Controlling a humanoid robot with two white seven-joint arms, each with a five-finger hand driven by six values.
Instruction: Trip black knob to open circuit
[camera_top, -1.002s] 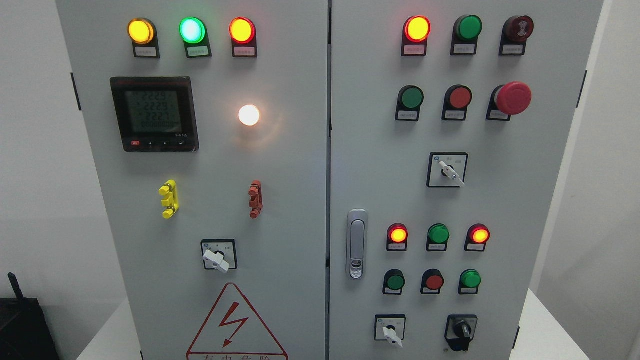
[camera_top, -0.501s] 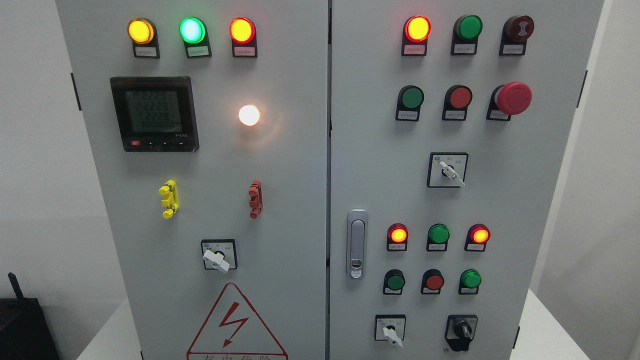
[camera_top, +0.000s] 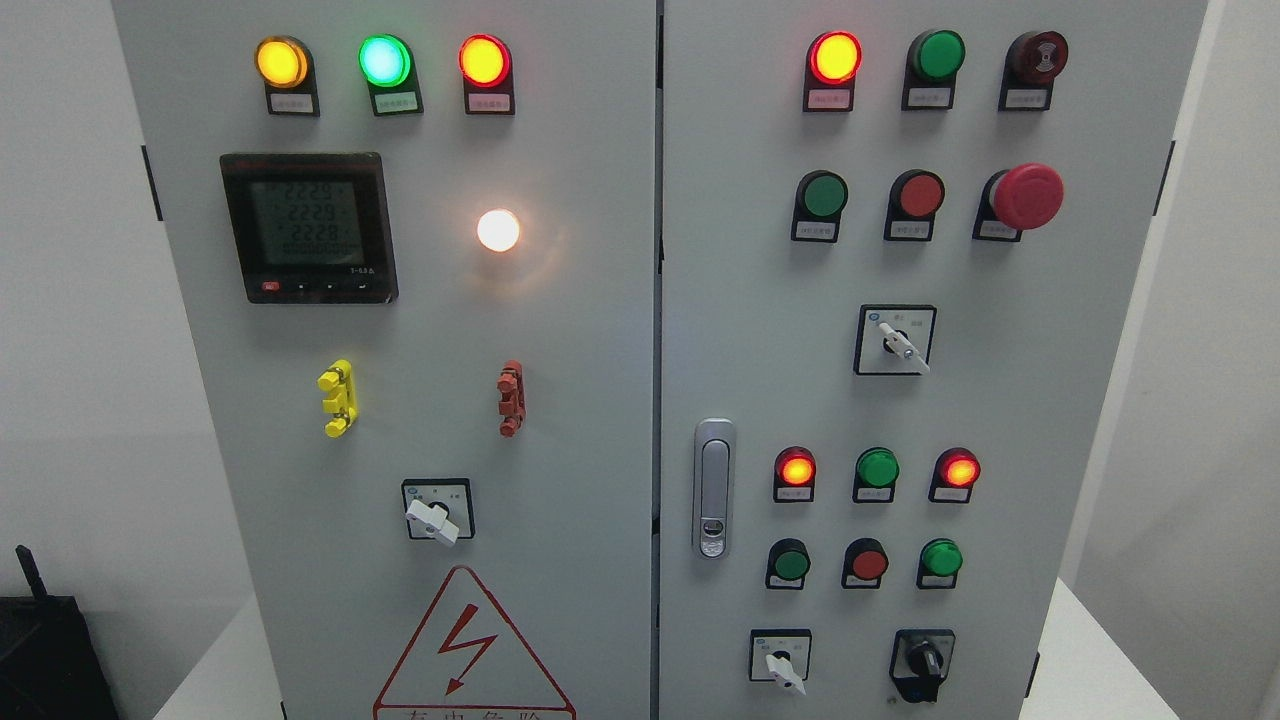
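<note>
- While neither the left hand nor the right hand appears in the head view, so that whether either is released, clenched or grasping cannot be told, the black knob (camera_top: 922, 658) sits untouched at the lower right corner of the right door (camera_top: 1040, 420), its pointer angled toward the lower left.
- Just left of the black knob, on the same row, a white selector switch (camera_top: 783, 666) points down and to the right on its square black-framed white plate.
- Above that row stand three small push buttons: green (camera_top: 790, 563), red (camera_top: 868, 563) and green (camera_top: 940, 557).
- Above these, three indicator lamps: a lit red lamp (camera_top: 796, 468), an unlit green lamp (camera_top: 877, 467) and a second lit red lamp (camera_top: 959, 469).
- A silver door latch (camera_top: 713, 487) lies upright near the left edge of the right door.
- Higher up, a second white selector (camera_top: 898, 342) stands alone; above it are a green button (camera_top: 824, 195), a red button (camera_top: 920, 195) and a red mushroom stop button (camera_top: 1026, 196).
- The top row carries a lit red lamp (camera_top: 834, 57), a green lamp (camera_top: 940, 54) and a dark red buzzer (camera_top: 1038, 52).
- The left door (camera_top: 580, 400) bears lit yellow (camera_top: 281, 62), green (camera_top: 384, 60) and red (camera_top: 484, 60) lamps, a digital meter (camera_top: 308, 227), a glowing white lamp (camera_top: 498, 230), a yellow clip (camera_top: 337, 398), a red clip (camera_top: 510, 397), a white selector (camera_top: 434, 518) and a red lightning warning triangle (camera_top: 466, 650).
- The cabinet stands on a white surface (camera_top: 1090, 660); a black object (camera_top: 45, 650) shows at the lower left.
</note>
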